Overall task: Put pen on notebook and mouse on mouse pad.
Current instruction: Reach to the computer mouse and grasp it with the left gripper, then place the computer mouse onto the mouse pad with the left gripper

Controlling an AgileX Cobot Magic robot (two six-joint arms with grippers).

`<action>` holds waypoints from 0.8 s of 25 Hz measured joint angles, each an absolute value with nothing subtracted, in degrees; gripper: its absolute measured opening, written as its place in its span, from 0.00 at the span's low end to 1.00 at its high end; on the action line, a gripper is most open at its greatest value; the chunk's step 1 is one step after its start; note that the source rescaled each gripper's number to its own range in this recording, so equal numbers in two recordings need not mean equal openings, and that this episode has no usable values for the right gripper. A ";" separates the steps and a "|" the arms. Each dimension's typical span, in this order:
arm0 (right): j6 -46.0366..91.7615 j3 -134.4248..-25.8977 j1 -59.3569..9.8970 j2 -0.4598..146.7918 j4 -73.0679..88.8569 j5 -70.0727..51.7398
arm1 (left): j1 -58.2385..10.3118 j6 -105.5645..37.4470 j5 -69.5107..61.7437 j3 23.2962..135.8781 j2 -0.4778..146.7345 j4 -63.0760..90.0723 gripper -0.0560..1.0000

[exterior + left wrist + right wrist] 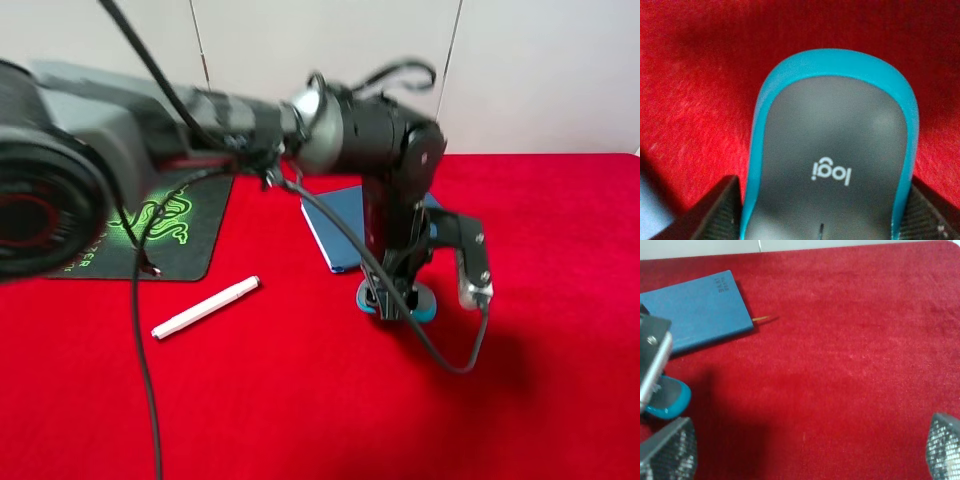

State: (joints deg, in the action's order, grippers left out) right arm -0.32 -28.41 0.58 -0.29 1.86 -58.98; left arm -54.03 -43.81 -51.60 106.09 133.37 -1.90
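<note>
Two grippers: left gripper (396,300) reaches across to the centre, fingers pressed on both sides of the mouse (832,145); right gripper (810,455) spread wide above the red cloth (850,365).
Grey mouse: on the cloth, centre-right of the high view, just below the notebook (695,310).
White pen (205,307): lower left of centre, near the mouse pad (190,250).

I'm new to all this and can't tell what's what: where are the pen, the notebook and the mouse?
pen (206,307): high camera, middle of its white barrel.
notebook (699,311): right wrist camera, middle of its blue cover.
mouse (832,132): left wrist camera, grey top near the logo.
</note>
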 joint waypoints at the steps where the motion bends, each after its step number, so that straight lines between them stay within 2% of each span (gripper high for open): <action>1: -0.32 -28.41 0.58 -0.29 1.86 -58.98 | -54.03 -42.92 -52.61 106.16 132.24 -2.12 0.55; 13: -0.32 -28.41 0.58 -0.29 1.86 -58.98 | -53.66 -28.59 -65.41 106.16 121.89 -12.11 0.55; 20: -0.32 -28.41 0.58 -0.29 1.86 -58.98 | -47.05 -26.01 -66.75 106.16 119.36 -12.98 0.55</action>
